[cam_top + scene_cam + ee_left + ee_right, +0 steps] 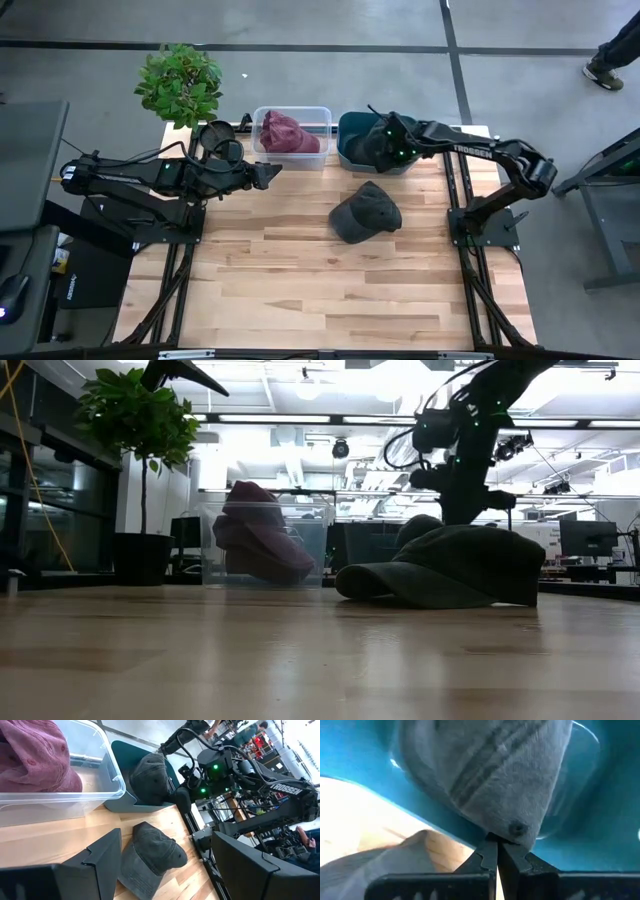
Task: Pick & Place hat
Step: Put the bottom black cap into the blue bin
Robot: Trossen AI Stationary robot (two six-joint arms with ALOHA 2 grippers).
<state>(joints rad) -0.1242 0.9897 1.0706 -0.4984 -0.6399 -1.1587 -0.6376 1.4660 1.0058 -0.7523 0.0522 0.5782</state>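
A dark grey cap [365,212] lies on the wooden table by its brim and crown; it also shows as the cap [440,570] and the cap [150,860]. A second dark grey hat [500,775] sits in the teal bin [352,150], with my right gripper [497,851] shut at its crown. A maroon hat [287,132] fills the clear plastic bin [318,160]. My left gripper [165,870] is open, held above the table beside the clear bin and touching nothing. My right gripper pinches the second hat's crown cloth beside the top button [518,828], between the tips of its two shut fingers [487,855]. The hat stands in the teal bin [150,777]; whether its lower edge rests on the bin floor I cannot tell.
A potted plant [180,82] stands at the table's far left corner. The two bins sit side by side along the far edge. The wooden tabletop [300,290] runs bare toward the near edge. A person's foot [603,70] shows on the floor far right.
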